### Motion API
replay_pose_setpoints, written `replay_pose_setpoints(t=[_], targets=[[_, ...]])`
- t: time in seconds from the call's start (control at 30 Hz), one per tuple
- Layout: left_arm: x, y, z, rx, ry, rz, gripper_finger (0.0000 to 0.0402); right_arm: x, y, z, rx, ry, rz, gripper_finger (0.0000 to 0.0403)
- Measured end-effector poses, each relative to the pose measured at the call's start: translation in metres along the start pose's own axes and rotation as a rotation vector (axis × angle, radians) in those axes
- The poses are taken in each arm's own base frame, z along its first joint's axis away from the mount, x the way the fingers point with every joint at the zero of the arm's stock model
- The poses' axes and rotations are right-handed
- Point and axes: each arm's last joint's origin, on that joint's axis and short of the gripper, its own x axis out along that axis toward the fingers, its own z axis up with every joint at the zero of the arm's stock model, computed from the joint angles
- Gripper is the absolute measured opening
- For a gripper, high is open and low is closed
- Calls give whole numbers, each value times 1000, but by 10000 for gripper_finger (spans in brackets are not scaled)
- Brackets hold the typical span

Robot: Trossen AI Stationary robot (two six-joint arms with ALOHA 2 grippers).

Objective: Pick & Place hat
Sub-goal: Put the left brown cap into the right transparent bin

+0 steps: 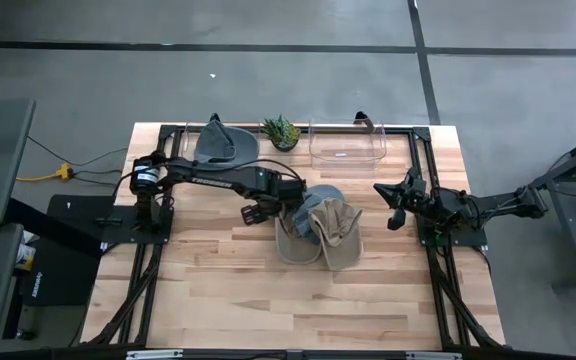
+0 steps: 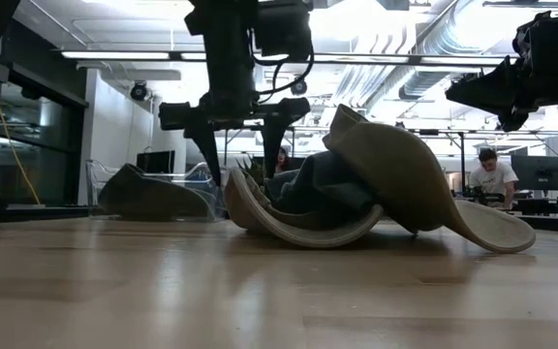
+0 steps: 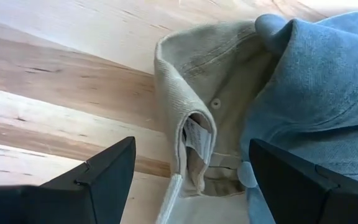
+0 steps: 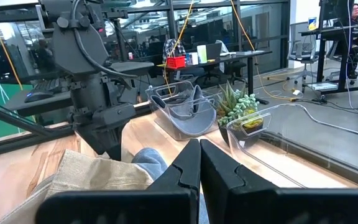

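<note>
A pile of hats lies at the table's middle: a beige hat [image 1: 336,235] and a second beige one [image 1: 293,240] with its hollow side up, resting on the wood by its brim, and a blue-grey hat [image 1: 326,196] lying partly in it. My left gripper [image 1: 259,211] hangs open over the pile's left edge, pointing down. In the left wrist view its fingers [image 3: 98,180] stand on either side of the beige hat's rim [image 3: 188,134] and the blue-grey hat [image 3: 309,93] without touching. My right gripper [image 1: 392,206] waits shut above the table's right side, clear of the pile.
A clear bin [image 1: 200,135] at the far edge holds a grey hat [image 1: 224,146]. A small potted plant [image 1: 281,131] stands beside it, then a second clear bin [image 1: 346,146]. Bare wood lies near the front of the table. People sit at desks behind the table [image 2: 492,174].
</note>
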Motion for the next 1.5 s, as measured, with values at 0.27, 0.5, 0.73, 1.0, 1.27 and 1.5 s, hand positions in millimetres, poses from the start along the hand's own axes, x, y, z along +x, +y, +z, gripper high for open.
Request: replay_pose_setpoints(t=[0.27,0.5,0.73,1.0,1.27,1.5], targets=[[24,-2,-2,3,21,48,298,0,0,0,0,-1,0,0],[35,-3,-3,14,28,65,297,0,0,0,0,0,0,0],[34,-2,-3,39,34,76,244,0,0,0,0,-1,0,0],[34,-1,-3,71,31,88,130,0,0,0,0,-1,0,0],[34,1,-3,140,61,105,16,0,0,0,0,0,0,0],[33,3,-3,186,64,124,3,0,0,0,0,-1,0,0]])
